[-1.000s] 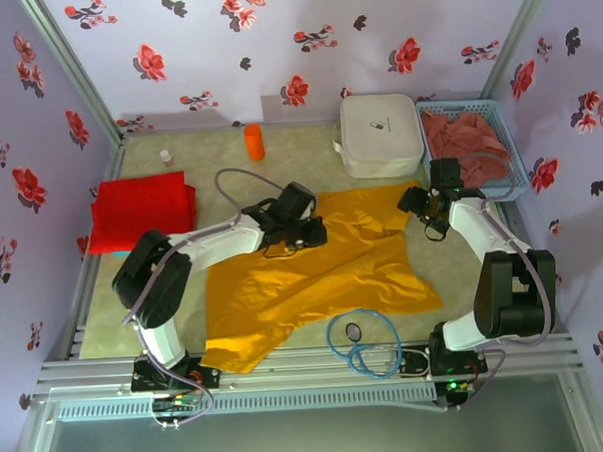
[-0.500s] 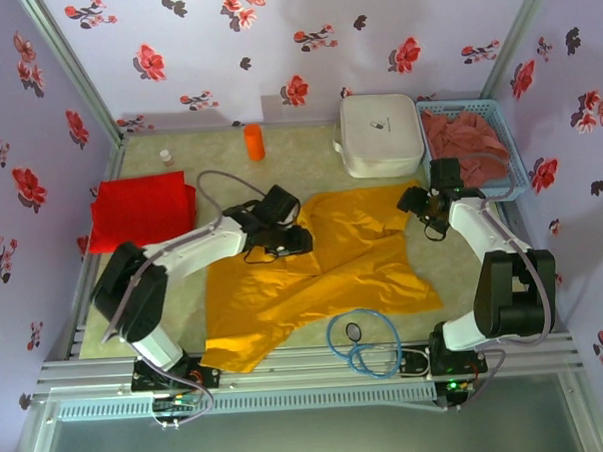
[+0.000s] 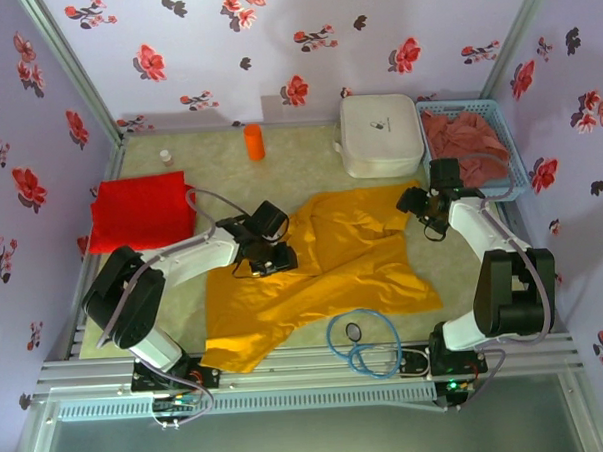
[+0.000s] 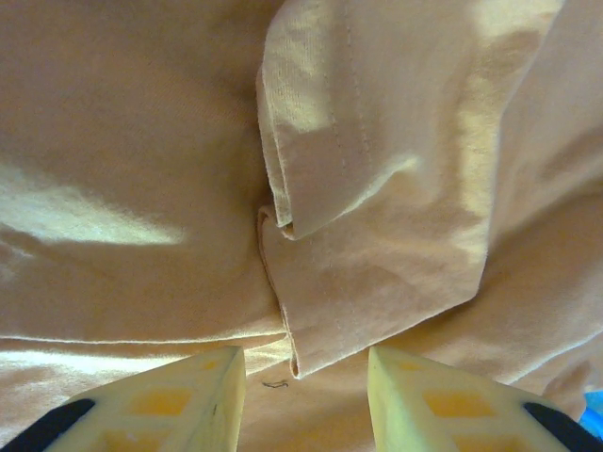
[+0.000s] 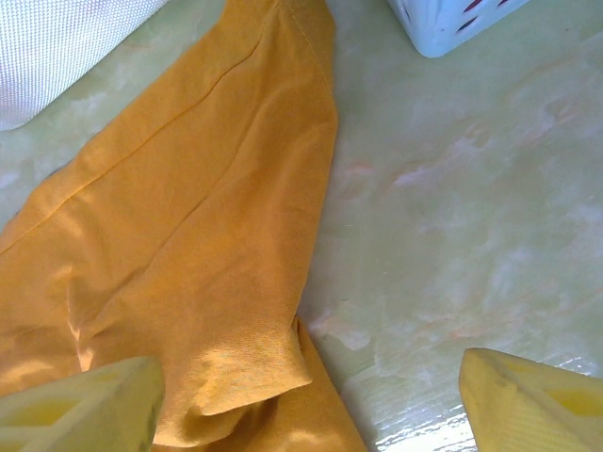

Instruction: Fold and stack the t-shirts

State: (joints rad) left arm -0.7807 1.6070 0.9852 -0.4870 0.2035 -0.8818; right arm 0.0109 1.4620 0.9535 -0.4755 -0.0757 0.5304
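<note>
Basket [image 5: 421, 23] mostly beyond the view's edge

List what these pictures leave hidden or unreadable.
- Top view: left gripper, fingertips hidden under its own wrist; contact with the yellow shirt unclear.
- Top view: mark on the white case, too small to read.
- Top view: pink shirt, partly hidden by the basket wall and right arm.
- Left wrist: yellow shirt cut off by every edge.

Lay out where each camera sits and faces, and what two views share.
Top external: above and behind the bases, looking down on the table; left arm and right arm show.
Left wrist: facing down, close on the golden-yellow t-shirt folds; left tool fingertips at bottom.
Right wrist: facing down at that shirt's sleeve, table and blue basket corner; right tool fingertips at bottom.
Shared: top and right wrist both show sleeve and basket.
</note>
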